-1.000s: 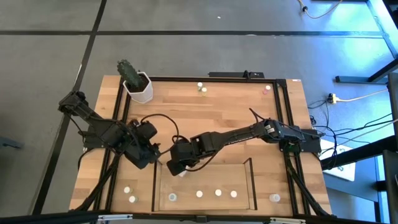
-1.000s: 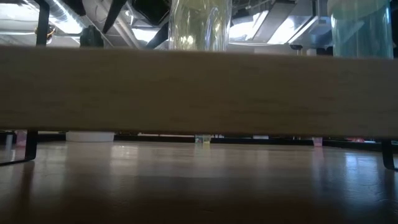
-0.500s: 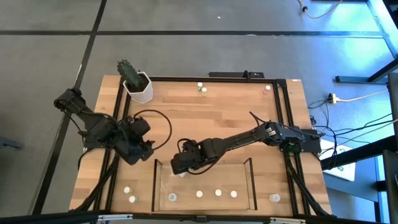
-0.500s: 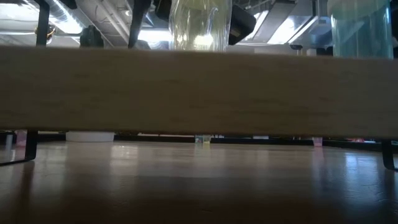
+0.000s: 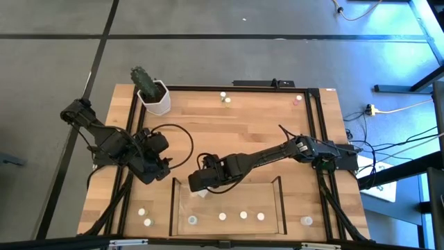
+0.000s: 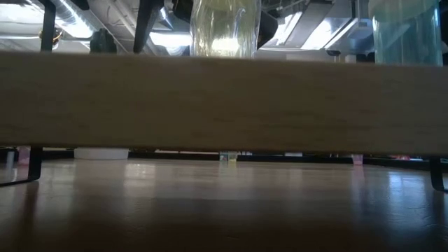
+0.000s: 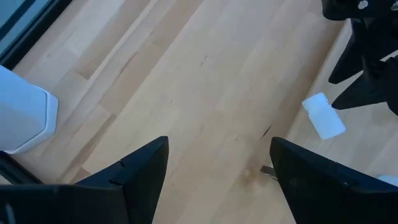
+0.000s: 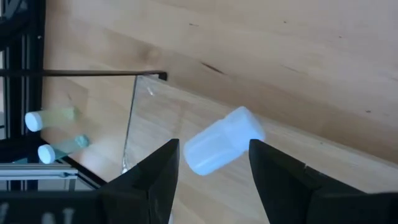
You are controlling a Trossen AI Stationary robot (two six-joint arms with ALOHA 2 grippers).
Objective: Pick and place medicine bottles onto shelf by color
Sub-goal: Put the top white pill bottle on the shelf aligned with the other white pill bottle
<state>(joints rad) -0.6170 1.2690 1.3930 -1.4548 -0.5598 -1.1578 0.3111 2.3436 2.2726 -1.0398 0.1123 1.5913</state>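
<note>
On our left, the left gripper [image 5: 161, 165] waits with fingers apart and empty. Just right of it, the right gripper [image 8: 211, 177] hangs with fingers apart over a small white plastic medicine bottle [image 8: 224, 148] lying tipped inside the clear-walled, wood-floored shelf [image 5: 281, 201]. We judge it light, rigid and prone to roll; grip its body across.

My two arms are matte black, built of chunky jointed segments. The left arm [image 5: 114, 147] carries a thin black cable that loops loose beside its wrist. The right arm [image 5: 277, 151] is slimmer along its forearm. Each pincer's fingers [image 7: 134, 174] are broad, flat, dark wedges with angled edges
</note>
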